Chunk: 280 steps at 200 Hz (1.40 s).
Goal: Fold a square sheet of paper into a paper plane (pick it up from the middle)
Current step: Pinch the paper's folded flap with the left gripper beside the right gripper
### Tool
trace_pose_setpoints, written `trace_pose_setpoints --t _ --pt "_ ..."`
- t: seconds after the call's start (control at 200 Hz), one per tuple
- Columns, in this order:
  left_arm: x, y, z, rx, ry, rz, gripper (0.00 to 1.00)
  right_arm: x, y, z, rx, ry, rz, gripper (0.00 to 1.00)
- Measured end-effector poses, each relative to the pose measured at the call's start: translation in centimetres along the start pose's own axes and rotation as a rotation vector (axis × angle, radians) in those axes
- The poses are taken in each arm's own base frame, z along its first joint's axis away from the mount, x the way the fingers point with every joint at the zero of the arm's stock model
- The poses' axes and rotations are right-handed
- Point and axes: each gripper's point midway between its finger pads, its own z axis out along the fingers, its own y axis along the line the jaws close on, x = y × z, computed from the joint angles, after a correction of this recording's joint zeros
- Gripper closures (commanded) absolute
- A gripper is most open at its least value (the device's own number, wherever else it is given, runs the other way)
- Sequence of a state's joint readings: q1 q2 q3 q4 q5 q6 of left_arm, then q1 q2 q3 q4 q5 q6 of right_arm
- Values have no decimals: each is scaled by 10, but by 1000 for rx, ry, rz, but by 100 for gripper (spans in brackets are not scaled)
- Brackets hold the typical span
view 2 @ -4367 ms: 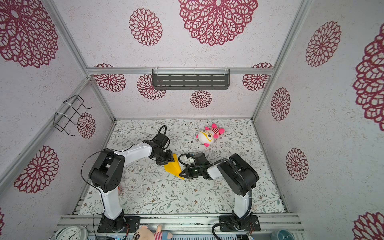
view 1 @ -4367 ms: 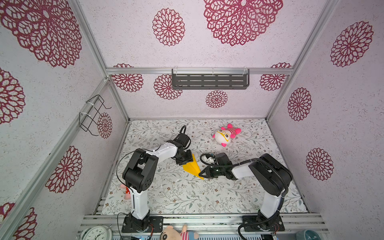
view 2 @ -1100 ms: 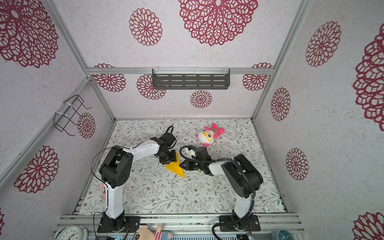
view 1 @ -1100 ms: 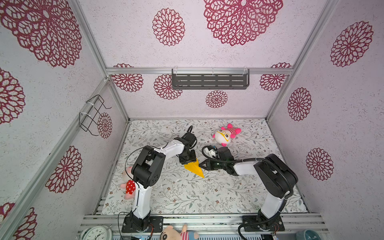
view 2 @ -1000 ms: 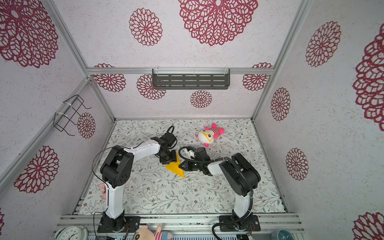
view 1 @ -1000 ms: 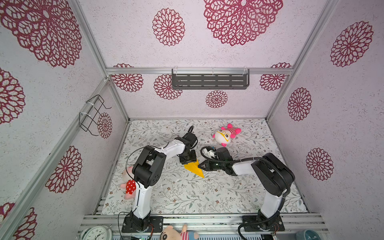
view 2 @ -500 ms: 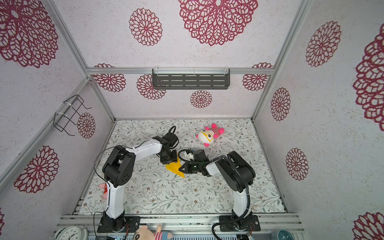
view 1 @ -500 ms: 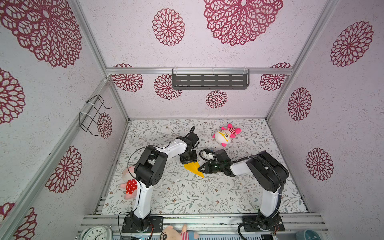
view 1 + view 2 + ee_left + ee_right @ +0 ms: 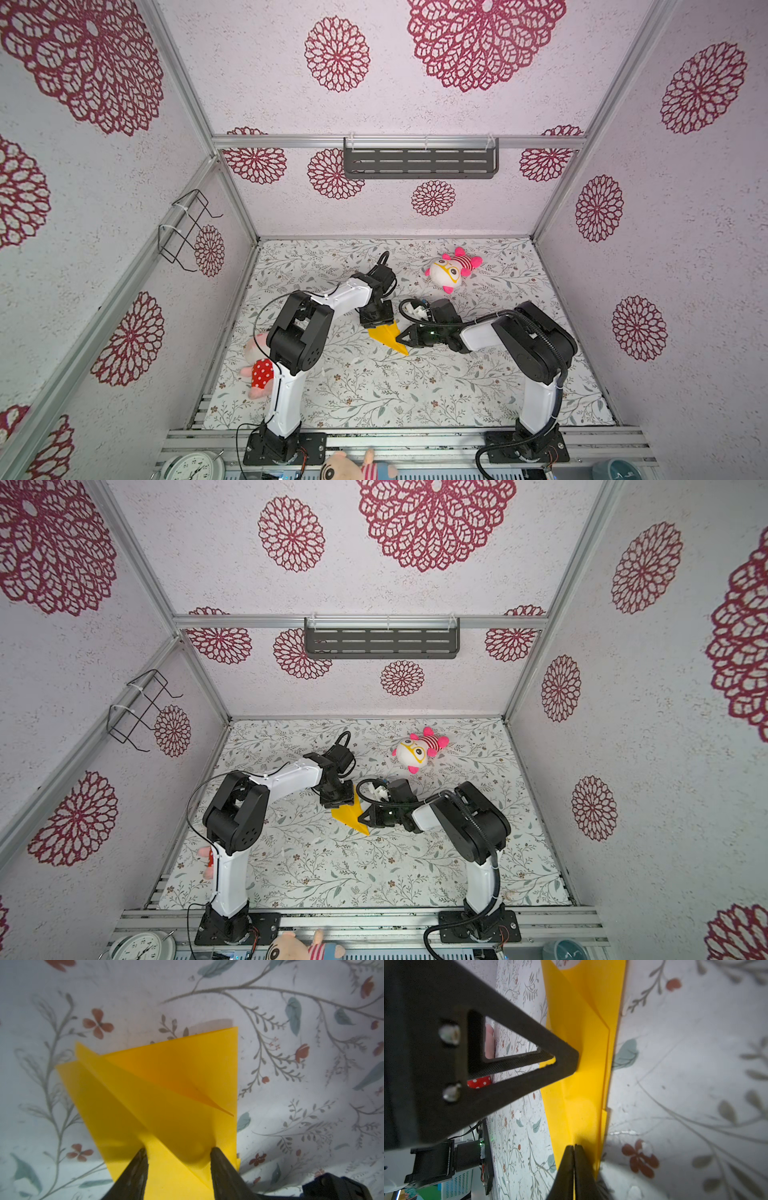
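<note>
The square sheet of paper (image 9: 386, 334) (image 9: 351, 814) lies mid-table as a yellow, pointed kite-shaped fold with its tip toward the front. My left gripper (image 9: 377, 322) (image 9: 178, 1150) stands over its far, wide end. It is open, with both fingertips (image 9: 214, 1150) pressed down on the paper (image 9: 166, 1095). My right gripper (image 9: 400, 338) (image 9: 574, 1146) lies low and reaches in from the right. It is shut on the paper's right edge (image 9: 583, 1043) near the tip, and a yellow sliver shows between its fingers.
A pink-and-white plush toy (image 9: 451, 270) lies behind the right gripper. A plush with a red dotted dress (image 9: 259, 370) sits by the left arm's base. A clock (image 9: 191, 467) and a pig plush (image 9: 357, 469) rest on the front rail. A dark shelf (image 9: 419, 164) hangs on the back wall.
My right gripper has slid a little toward the front along the paper's right edge, and its jaws have closed the last bit. The left gripper stays pressed on the far end.
</note>
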<state>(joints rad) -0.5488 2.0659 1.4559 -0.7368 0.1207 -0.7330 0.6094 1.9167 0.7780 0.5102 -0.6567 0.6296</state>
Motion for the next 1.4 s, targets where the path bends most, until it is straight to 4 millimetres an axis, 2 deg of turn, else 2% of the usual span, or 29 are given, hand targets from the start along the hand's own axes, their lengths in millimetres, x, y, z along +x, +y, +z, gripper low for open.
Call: trace_pose_setpoints --t 0.11,0.265,0.325,0.38,0.445,0.55,0.775,1.041,1.186,1.401 --pt "-9 -3 -11 86 -36 -29 52 0 0 0 0 0 0 91" --pt "-32 -16 -58 230 -155 -67 59 0 -1 0 2 1 1 91" --pt "-37 -21 -71 270 -192 -72 66 0 -1 0 4 2 2 91" --pt "-38 -26 -76 299 -205 -74 73 0 -1 0 4 2 2 92" --pt "-35 -28 -72 318 -196 -81 77 0 -1 0 4 2 2 92" --pt "-22 -23 -54 308 -143 -102 84 0 -1 0 5 4 3 92" --pt "-6 -15 -23 253 -58 -126 88 0 -1 0 5 4 4 92" --pt "-3 -7 -1 160 -17 -141 89 0 -1 1 5 7 5 92" --pt "-3 -1 6 115 -5 -145 90 0 -1 1 5 7 5 93" --pt "-6 2 7 79 -6 -137 92 0 -1 1 5 7 6 93"
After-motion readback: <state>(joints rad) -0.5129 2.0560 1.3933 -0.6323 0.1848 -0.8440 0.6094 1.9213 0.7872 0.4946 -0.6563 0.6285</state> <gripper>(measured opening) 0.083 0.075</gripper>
